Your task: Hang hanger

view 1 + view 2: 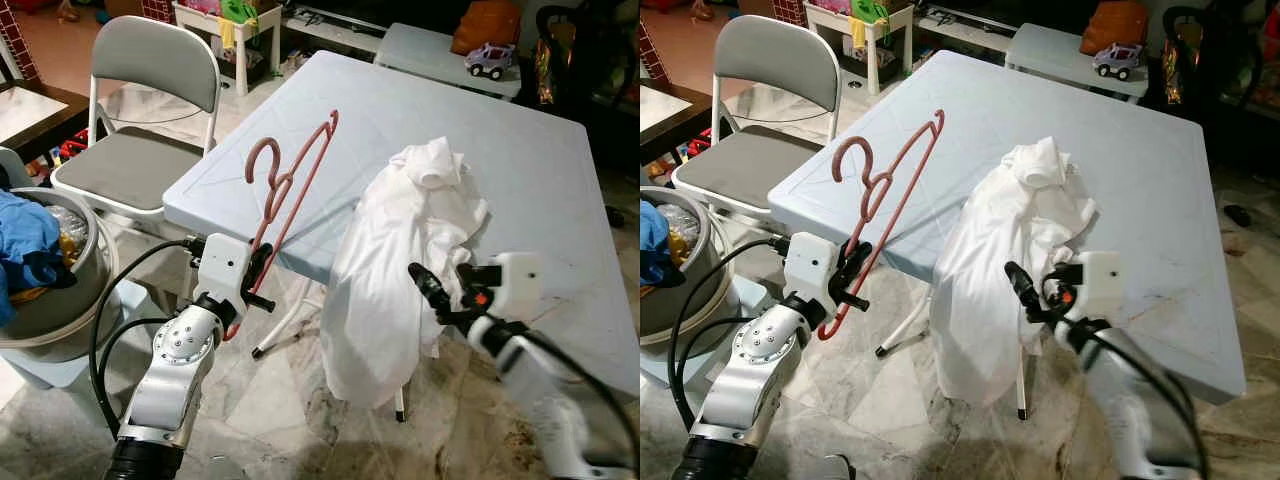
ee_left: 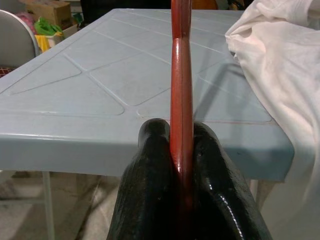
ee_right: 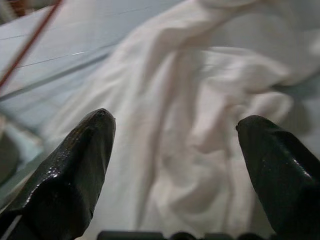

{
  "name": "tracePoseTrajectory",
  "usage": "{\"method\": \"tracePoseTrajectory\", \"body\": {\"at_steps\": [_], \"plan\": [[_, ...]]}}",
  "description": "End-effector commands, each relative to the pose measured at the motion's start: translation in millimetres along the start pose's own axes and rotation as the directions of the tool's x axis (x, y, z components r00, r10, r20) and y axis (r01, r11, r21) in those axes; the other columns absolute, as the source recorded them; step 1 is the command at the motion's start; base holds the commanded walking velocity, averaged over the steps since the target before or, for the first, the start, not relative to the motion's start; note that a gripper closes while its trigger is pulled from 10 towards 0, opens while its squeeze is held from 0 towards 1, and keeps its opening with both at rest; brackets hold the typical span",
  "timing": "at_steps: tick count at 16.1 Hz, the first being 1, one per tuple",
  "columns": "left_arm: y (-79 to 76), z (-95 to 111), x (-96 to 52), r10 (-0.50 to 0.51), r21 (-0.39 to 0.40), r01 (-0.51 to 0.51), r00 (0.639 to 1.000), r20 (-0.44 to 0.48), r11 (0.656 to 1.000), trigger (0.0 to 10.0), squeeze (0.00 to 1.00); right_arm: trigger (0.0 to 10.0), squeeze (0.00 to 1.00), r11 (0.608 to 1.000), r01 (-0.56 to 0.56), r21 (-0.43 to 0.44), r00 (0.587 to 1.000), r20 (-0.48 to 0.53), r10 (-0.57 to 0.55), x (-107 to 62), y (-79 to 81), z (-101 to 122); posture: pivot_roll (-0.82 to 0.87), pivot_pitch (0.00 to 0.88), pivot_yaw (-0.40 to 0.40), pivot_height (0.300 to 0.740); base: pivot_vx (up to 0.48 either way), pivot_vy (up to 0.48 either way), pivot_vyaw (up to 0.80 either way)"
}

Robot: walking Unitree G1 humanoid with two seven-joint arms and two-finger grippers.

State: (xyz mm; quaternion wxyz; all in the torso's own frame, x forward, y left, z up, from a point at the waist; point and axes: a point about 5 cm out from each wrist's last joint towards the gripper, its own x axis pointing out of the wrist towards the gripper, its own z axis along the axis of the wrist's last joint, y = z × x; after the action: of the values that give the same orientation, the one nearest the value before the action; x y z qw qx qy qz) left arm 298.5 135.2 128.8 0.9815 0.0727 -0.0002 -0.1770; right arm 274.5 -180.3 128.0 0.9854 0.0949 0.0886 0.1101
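- Claws first: our left claw [image 1: 258, 272] is clamped on the lower end of the red hanger [image 1: 290, 190], the thin bar pinched between the two black fingers [image 2: 150, 165] in the left wrist view.
- Our right claw [image 3: 175, 165] has its fingers wide apart with nothing between them, pointing at the white garment [image 1: 395, 260] from just beside it.
- We hold the hanger up at a slant above the near left corner of the bench [image 1: 540, 170]; its hook curls at the upper left and the far tip points toward the bench's middle.
- We judge the task at an early stage: the hanger is in hand, but it is neither threaded into the garment nor hung on anything. No rail or hook to hang it on can be made out.
- The hanger looks like slim, rigid plastic, smooth and slightly glossy.
- The garment is soft, thin cloth, bunched on the bench edge and draping limply over the front toward the floor; we expect it to sag and slip when pulled.
- The bench is pale blue moulded plastic with shallow grooves.
- To the left of it stand a grey folding chair [image 1: 150, 100] and a basin [image 1: 50, 290] holding blue cloth.
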Motion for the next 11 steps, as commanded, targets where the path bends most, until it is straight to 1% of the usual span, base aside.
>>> {"method": "tracePoseTrajectory", "body": {"at_steps": [1, 2, 3, 4, 5, 6, 8, 10, 11], "plan": [[-3.7, -6, -1.2, -0.013, -0.008, 0.013, 0.999, -0.030, 1.000, 10.0, 0.00, 10.0, 0.00, 0.998, 0.068, -0.009, 0.998, -0.005, -0.068, 2.2, -1.0, -5, 0.27, 0.100, -0.128, 0.740, 0.000, 0.000, 0.00], [-3.9, -6, -1.1, -0.013, -0.008, 0.012, 0.999, -0.031, 1.000, 10.0, 0.00, 10.0, 0.00, 0.996, 0.080, -0.030, 0.997, -0.021, -0.080, 3.5, 4.0, -10, 0.27, 0.101, -0.131, 0.740, 0.000, 0.000, 0.00], [-3.9, -6, -0.8, -0.012, -0.010, 0.011, 0.999, -0.031, 1.000, 10.0, 0.00, 10.0, 0.00, 0.992, 0.105, -0.075, 0.994, -0.022, -0.107, 4.7, 7.0, -14, 0.27, 0.101, -0.131, 0.740, 0.000, 0.000, 0.00], [-4.1, -6, -0.5, -0.011, -0.012, 0.011, 0.999, -0.031, 1.000, 10.0, 0.00, 10.0, 0.00, 0.986, 0.135, -0.097, 0.991, 0.001, -0.136, 6.4, 11.6, -15, 0.27, 0.100, -0.131, 0.740, 0.000, 0.000, 0.00], [-4.4, -6, 0.1, -0.011, -0.012, 0.011, 1.000, -0.029, 1.000, 10.0, 0.00, 10.0, 0.67, 0.984, 0.140, -0.110, 0.990, 0.028, -0.138, 8.5, 21.0, -16, 0.27, 0.100, -0.132, 0.740, 0.000, 0.000, 0.00], [-4.3, -5, 0.3, -0.011, -0.012, 0.011, 1.000, -0.029, 1.000, 10.0, 0.00, 10.0, 1.00, 0.983, 0.126, -0.136, 0.992, 0.019, -0.124, 10.5, 27.2, -19, 0.27, 0.099, -0.130, 0.740, 0.000, 0.000, 0.00], [-4.5, -5, 1.0, -0.012, -0.011, 0.012, 1.000, -0.029, 1.000, 10.0, 0.00, 10.0, 1.00, 0.987, 0.110, -0.114, 0.994, 0.014, -0.109, 15.4, 37.8, -22, 0.27, 0.099, -0.129, 0.740, 0.000, 0.000, 0.00], [-5.0, -5, 1.1, -0.013, -0.012, 0.013, 1.000, -0.028, 1.000, 10.0, 0.00, 10.0, 1.00, 0.984, 0.121, -0.132, 0.993, 0.003, -0.122, 17.9, 38.1, -27, 0.27, 0.097, -0.127, 0.740, 0.000, 0.000, 0.00], [-5.3, -5, 1.0, -0.014, -0.013, 0.014, 1.000, -0.028, 1.000, 10.0, 0.00, 10.0, 0.16, 0.980, 0.133, -0.149, 0.991, -0.001, -0.135, 18.9, 37.7, -29, 0.27, 0.097, -0.127, 0.740, 0.000, 0.000, 0.00]]}}
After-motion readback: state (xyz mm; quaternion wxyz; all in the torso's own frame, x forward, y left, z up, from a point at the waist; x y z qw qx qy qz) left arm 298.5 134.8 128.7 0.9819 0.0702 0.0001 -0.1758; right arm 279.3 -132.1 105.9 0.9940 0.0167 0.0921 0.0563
